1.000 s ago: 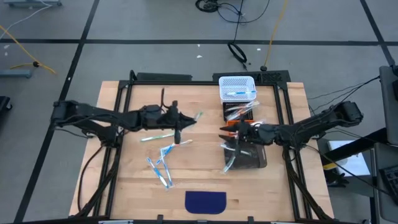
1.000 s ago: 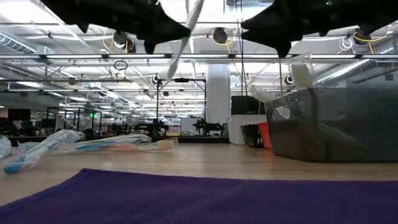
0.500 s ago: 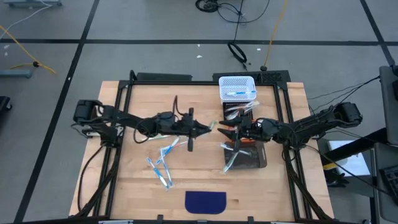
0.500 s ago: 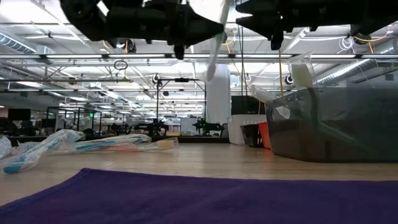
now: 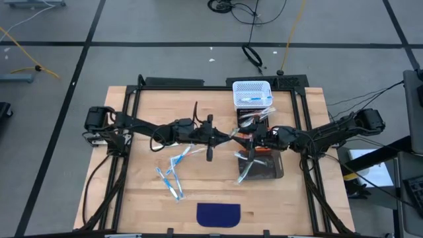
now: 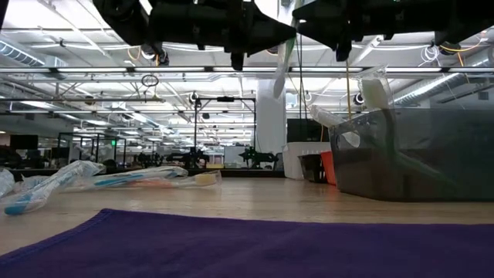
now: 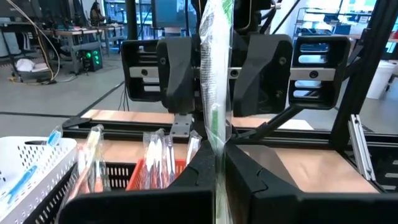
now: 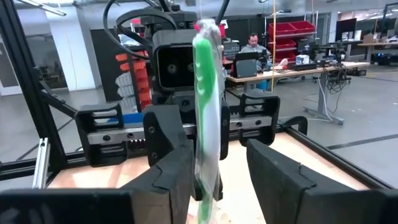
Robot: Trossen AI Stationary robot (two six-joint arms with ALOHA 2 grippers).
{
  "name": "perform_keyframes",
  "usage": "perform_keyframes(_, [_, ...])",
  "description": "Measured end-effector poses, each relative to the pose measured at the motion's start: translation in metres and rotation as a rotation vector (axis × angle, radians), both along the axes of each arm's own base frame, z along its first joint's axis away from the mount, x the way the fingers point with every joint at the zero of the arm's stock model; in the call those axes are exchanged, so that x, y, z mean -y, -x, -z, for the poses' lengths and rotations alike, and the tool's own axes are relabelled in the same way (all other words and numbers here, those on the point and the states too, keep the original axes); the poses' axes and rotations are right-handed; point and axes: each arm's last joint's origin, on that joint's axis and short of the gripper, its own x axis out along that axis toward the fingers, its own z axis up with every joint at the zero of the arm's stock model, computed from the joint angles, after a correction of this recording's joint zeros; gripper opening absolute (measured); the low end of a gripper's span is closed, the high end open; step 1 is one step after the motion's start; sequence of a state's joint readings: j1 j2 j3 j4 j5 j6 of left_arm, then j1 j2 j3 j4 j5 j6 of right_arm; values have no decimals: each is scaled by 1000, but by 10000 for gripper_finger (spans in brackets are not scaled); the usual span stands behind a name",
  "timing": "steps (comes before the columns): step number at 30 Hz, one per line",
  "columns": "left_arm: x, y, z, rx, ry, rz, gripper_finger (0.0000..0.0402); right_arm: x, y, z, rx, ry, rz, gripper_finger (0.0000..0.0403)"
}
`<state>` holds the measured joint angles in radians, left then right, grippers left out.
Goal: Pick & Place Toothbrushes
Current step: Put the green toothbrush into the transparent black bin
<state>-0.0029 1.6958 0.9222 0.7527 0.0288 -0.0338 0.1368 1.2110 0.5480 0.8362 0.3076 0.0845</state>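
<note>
1. On the left half of the table (image 5: 119, 192) we see loose toothbrushes (image 5: 170, 178) lying flat in their clear wrappers, near the purple mat (image 5: 219, 214) and well apart from both grippers.

2. Our left arm reaches rightward across the table's middle, stretched nearly level. The left gripper (image 5: 225, 137) is closed on the green toothbrush (image 7: 214, 93). In the left wrist view its fingers (image 7: 249, 180) pinch the wrapper.

3. The green toothbrush hangs in the air between the two grippers, well above the wood. Its long axis runs roughly upright, slightly tilted in the low view. It stands across the line joining the two arms.

4. The right gripper (image 5: 246, 140) faces the left one head-on from the right, just beside it. Its fingers (image 8: 283, 171) are spread apart and grip nothing, with the wrapped brush standing in the gap between them. Whether a pad already touches the wrapper we cannot tell.

5. We judge this to be a handover. The brush lies straight ahead of the right gripper, so that gripper need only close on it. The left would then have to let go.

6. On the right, beneath the right arm, sits the dark bin (image 5: 269, 170) with a few wrapped brushes already in it. Farther off lie an orange tray (image 5: 254, 120) and a white basket (image 5: 252, 92), which also hold brushes. The right arm is clearly the nearer one to all three.
</note>
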Motion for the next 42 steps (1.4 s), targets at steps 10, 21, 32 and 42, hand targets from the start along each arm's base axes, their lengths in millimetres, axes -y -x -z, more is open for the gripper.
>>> perform_keyframes(10, [0,0,2,-18,0,-3,16,-1,0,-1,5,5,-47,46])
perform_keyframes(21, [0,0,2,-26,0,-5,35,-1,0,-1,3,44,-44,14])
perform_keyframes(32, [-4,8,-5,-78,0,-17,136,0,9,-7,-26,48,-46,14])
perform_keyframes(42, [-3,34,-22,-250,-3,-13,168,-12,43,-16,-148,-31,-131,14])
